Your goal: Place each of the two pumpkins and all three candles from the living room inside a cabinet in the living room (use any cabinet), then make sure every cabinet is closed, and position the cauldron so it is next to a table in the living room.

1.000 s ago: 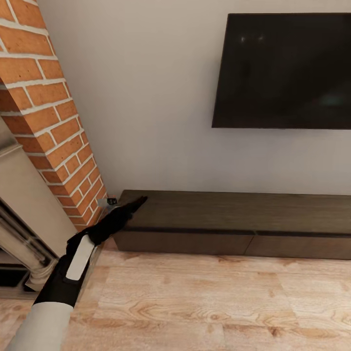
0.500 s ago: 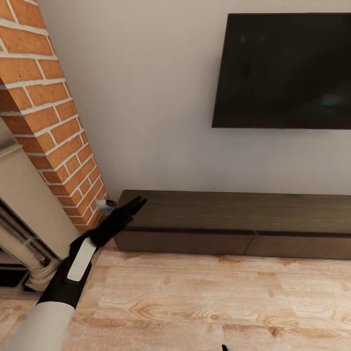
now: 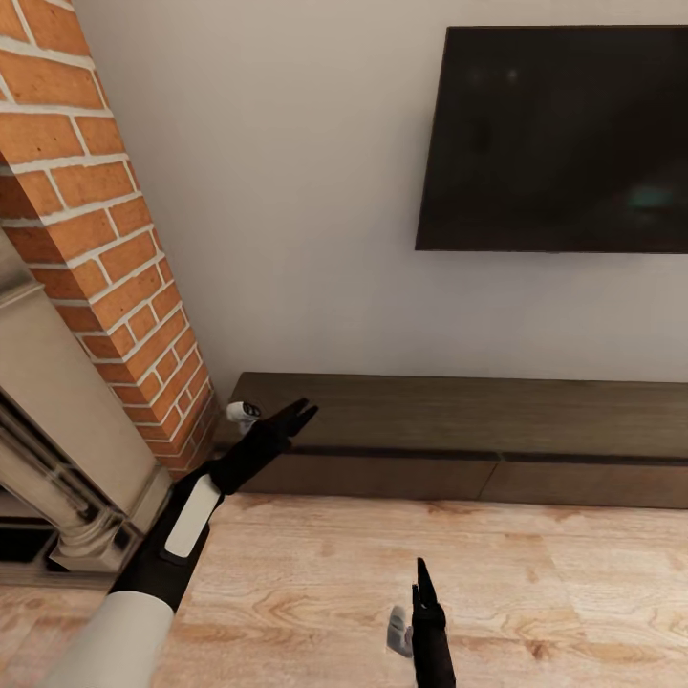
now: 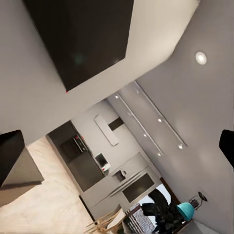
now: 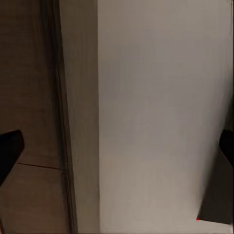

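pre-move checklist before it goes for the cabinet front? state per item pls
1. Cabinet closed: ok, its fronts sit flush with only thin seams showing.
2. Left gripper open and empty: ok, fingers spread, nothing between them.
3. Left gripper at the cabinet: ok, it hangs over the top's left end; contact cannot tell.
4. Right gripper ready: cannot tell, its fingers overlap in the head view; nothing seen in it.
5. Pumpkins, candles or cauldron located: not ok, none seen near the cabinet or on the wood floor.
6. Room to swing a front open: ok, the floor before the cabinet looks free.
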